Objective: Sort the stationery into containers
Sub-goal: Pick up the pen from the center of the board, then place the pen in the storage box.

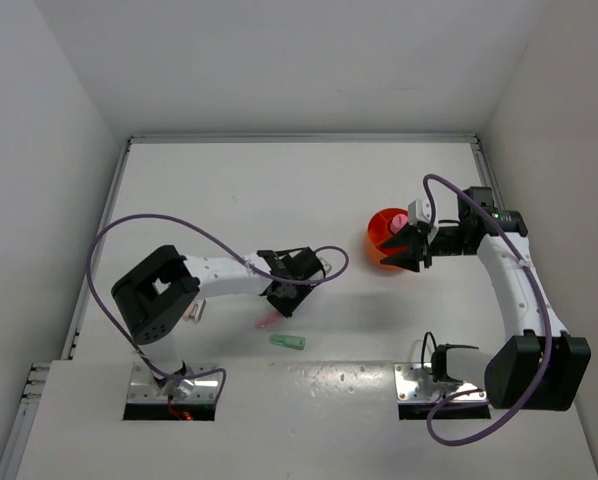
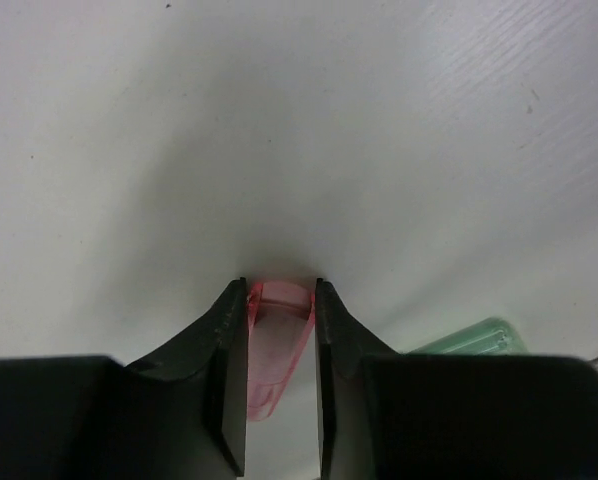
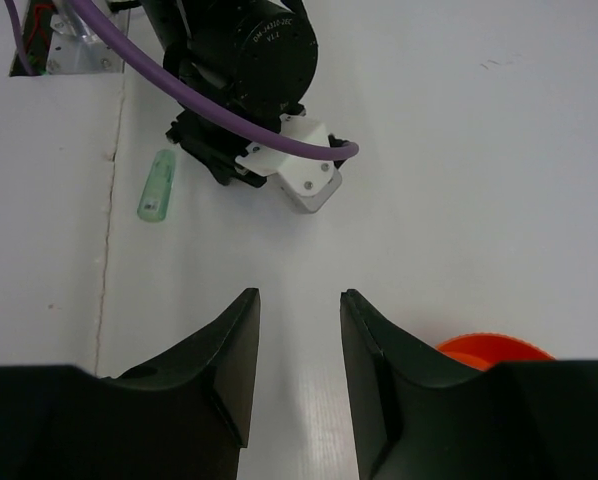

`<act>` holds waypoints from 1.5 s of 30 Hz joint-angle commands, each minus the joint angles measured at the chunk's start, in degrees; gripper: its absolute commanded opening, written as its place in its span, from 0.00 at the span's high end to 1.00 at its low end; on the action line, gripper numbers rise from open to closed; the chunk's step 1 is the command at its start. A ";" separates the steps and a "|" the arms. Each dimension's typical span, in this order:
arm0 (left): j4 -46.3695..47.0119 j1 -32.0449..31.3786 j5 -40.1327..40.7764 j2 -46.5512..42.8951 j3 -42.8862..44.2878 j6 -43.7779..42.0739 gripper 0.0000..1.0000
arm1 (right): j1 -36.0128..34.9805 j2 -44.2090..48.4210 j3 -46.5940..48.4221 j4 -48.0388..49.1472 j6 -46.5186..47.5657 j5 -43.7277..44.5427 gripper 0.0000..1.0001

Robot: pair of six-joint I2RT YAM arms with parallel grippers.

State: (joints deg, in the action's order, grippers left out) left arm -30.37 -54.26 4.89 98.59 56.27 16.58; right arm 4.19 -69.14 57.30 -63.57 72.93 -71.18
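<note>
**Step in hand (my judgement):** left arm picks up the pink piece so it can go to the cup.

- Left arm point(image 1: 219, 272) reaches over the table point(image 1: 279, 190) toward its middle.
- Left gripper point(image 2: 281, 288) is down at the surface. Its jaws are pressed against both sides of the pink stubby marker point(image 2: 277, 345).
- The marker lies on the table, lengthwise in the gap, with its rounded end level with the fingertips.
- The piece looks smooth and translucent, so I expect it could slip or pivot.
- To do it well: check that both pads bear squarely, then lift straight up before any sideways travel. After that, head toward 2 o'clock, where the orange cup point(image 1: 373, 240) stands.

**Around, top view:**

- Right arm point(image 1: 514, 285) curls in from 4 o'clock.
- Right gripper point(image 3: 299, 300) hangs just beside the cup at its 4 o'clock, jaws spread with nothing between them. It crowds that side of the cup, so coming in from the cup's 9 o'clock looks safer.
- Green stubby marker point(image 1: 287, 342) lies just beside the pink one at its 5 o'clock, apart from the jaws. A low sideways sweep could knock it.
- Small whitish bit point(image 1: 194, 313) lies beside the left arm, at 9 o'clock from the pink marker. It is too small to identify.
</note>
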 commanded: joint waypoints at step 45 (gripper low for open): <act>87.23 -4.10 17.79 13.29 14.48 23.68 1.00 | 1.53 20.19 -18.71 71.04 -71.52 55.01 0.71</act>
State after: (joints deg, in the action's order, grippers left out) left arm 49.60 -58.76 23.33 110.19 69.82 37.78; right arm 5.19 -49.67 38.57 3.97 2.76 -16.91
